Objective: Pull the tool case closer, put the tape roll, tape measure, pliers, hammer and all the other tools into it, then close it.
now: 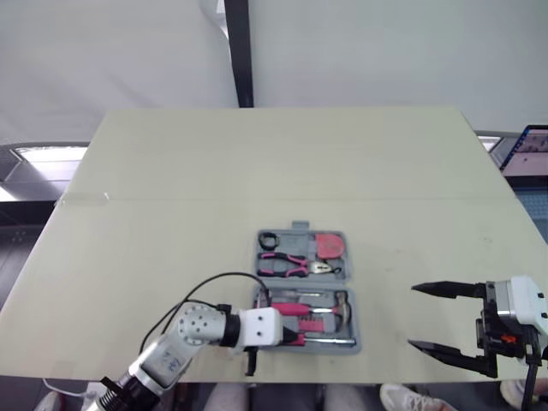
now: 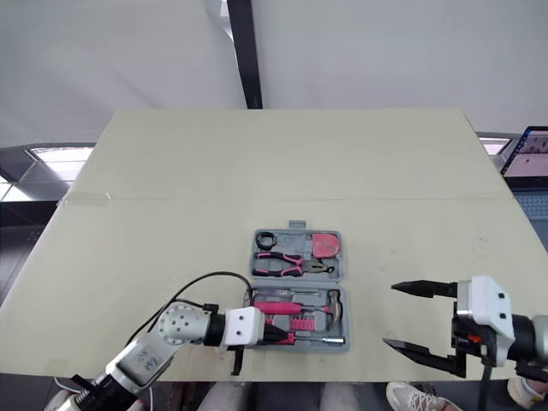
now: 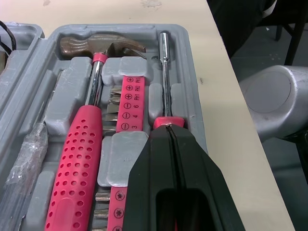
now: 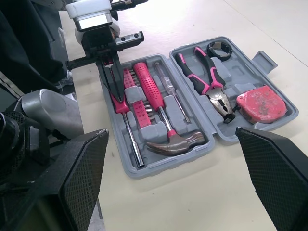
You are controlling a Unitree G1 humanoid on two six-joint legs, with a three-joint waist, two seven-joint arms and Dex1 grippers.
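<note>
Item: grey tool case (image 4: 159,169), lying open and flat on the table (image 1: 257,154).

Left claw (image 3: 168,130): black fingers pressed together, reaching into the near half of the case. Its tips rest over the pink collar of the driver (image 3: 165,72), whose steel shaft runs straight ahead of them.
- Pink bit strip (image 3: 132,103): just beside the left claw.
- Hammer (image 4: 154,98): one slot past the strip, parallel to the claw, seated in its recess.

Far half of the case, beyond the hinge from the left claw:
- Black tape roll (image 4: 220,49)
- Pink-handled pliers (image 4: 207,82)
- Red tape measure (image 4: 260,103)

Right claw (image 1: 411,317): spread wide and holding nothing, above bare table. The case lies to its left, apart from it.
</note>
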